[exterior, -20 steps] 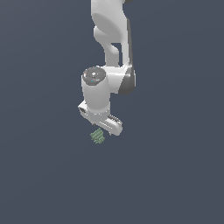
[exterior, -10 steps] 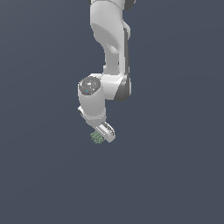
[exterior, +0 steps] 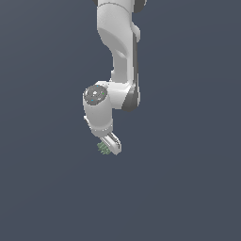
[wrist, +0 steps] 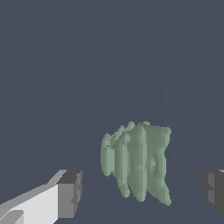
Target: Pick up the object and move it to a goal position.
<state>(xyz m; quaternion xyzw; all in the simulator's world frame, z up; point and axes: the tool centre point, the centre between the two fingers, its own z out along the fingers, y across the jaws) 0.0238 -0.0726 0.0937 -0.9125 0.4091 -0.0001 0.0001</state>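
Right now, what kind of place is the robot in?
Probably a computer simulation, not a real room. Everything around is one flat dark blue-grey with no walls or furniture, and only the smooth white arm, its open fingers and the green ridged lump show.

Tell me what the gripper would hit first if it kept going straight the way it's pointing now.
Most likely the pale green ridged object: in the wrist view it sits ahead of the open gripper, between the two dark finger pads, apart from both. How far ahead it lies is unclear.
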